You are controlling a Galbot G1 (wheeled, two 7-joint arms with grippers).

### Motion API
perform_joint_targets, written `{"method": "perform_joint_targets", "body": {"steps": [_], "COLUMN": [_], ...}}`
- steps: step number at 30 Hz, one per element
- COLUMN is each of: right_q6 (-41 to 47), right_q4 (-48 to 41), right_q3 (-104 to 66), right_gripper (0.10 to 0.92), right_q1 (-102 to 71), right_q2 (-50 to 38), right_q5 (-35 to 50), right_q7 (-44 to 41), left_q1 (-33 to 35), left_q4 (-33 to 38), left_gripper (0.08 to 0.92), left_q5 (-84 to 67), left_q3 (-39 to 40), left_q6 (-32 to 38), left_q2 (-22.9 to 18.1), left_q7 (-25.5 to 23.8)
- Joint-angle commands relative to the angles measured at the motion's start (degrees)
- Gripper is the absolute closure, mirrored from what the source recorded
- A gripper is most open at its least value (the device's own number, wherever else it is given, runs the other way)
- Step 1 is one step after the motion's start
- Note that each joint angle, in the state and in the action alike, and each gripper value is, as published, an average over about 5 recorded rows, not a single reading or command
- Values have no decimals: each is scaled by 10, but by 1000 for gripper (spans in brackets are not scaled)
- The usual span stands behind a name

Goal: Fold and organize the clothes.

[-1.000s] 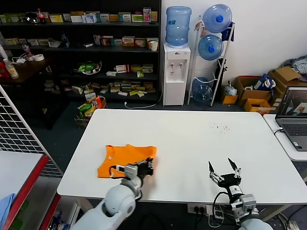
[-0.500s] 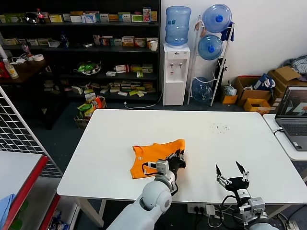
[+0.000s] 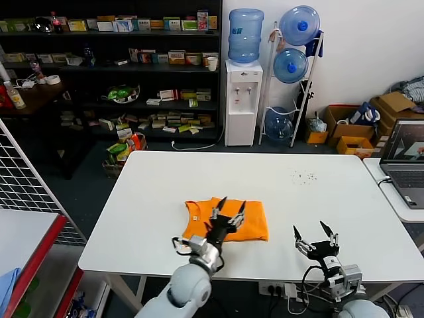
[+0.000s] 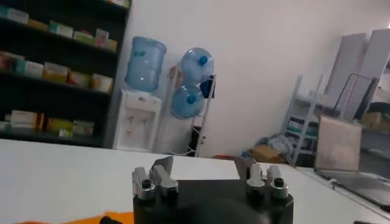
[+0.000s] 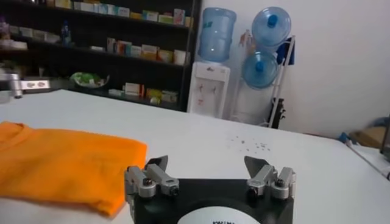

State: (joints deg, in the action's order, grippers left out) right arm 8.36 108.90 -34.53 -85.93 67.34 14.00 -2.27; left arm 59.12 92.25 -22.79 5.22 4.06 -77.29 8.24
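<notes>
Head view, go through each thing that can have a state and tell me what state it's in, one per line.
orange T-shirt: folded into a flat rectangle on the white table, not held.
left claw: open, fingers spread just above the T-shirt.
right claw: open, empty, near the table's front edge, apart from the T-shirt.
laptop: lid up, screen dark, on the side table to the right.

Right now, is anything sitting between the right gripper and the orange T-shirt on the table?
Nothing visible does. The right gripper hangs open over the table's near edge, and only bare white tabletop lies between it and the folded orange T-shirt. The left gripper is open over the shirt's near edge, not in that gap.
</notes>
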Motion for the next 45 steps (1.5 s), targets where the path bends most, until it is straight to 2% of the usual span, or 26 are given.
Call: {"method": "perform_joint_targets", "body": {"steps": [1,6,13,18,26,45], "right_q6": [46,46,39,35,25,22], "right_q4": [-22,-42,-51,-44,-34,-35], "right_q3": [-28,-68,-104,-107,-118,-110], "right_gripper": [203,203,203,203,203,203], "right_q1": [62,95,105,94,82,74], "right_q2": [51,101,160,165,182,178], "right_q5": [-51,-100,-133,-160,-167,-167], "right_q7": [-76,-93,-119,-131,-134,-132], "left_q1": [129,144,156,169,155,157], "left_q4": [36,19,29,49,41,50], "left_gripper": [258,182,177,177,177,177], "left_q5": [131,150,184,218,217,215], "left_q3": [-165,-249,-301,-308,-327,-317], "left_q6": [91,82,74,76,65,63], "left_q2": [128,100,43,41,34,18], "left_q7": [-44,-41,-44,-54,-78,-67]}}
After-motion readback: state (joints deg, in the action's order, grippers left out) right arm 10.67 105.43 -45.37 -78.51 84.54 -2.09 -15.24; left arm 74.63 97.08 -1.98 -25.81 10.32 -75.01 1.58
